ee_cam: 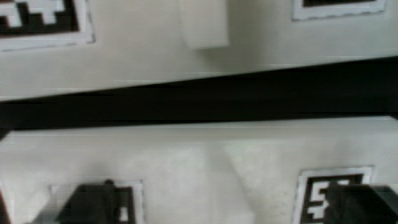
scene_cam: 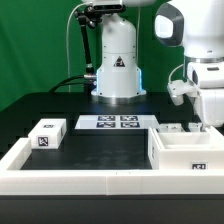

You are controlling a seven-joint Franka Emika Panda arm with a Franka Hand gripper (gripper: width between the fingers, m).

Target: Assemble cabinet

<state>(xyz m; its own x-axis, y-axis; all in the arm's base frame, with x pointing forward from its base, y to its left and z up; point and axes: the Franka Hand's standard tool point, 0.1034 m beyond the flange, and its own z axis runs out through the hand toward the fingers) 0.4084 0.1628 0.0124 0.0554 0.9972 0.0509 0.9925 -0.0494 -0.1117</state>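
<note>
Wrist view: claw wide above a tagged white panel behind the box, by the worktop edge on the exterior view's right; a finger might strike the panel

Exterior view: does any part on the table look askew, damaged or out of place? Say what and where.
Nothing stands out. The small block lies flat at the exterior view's left, the hollow box sits open side up at its right, and the marker board lies flat between them.

A white hollow box lies open side up at the exterior view's right. A small white block with black-and-white tags sits well apart at the left.
</note>
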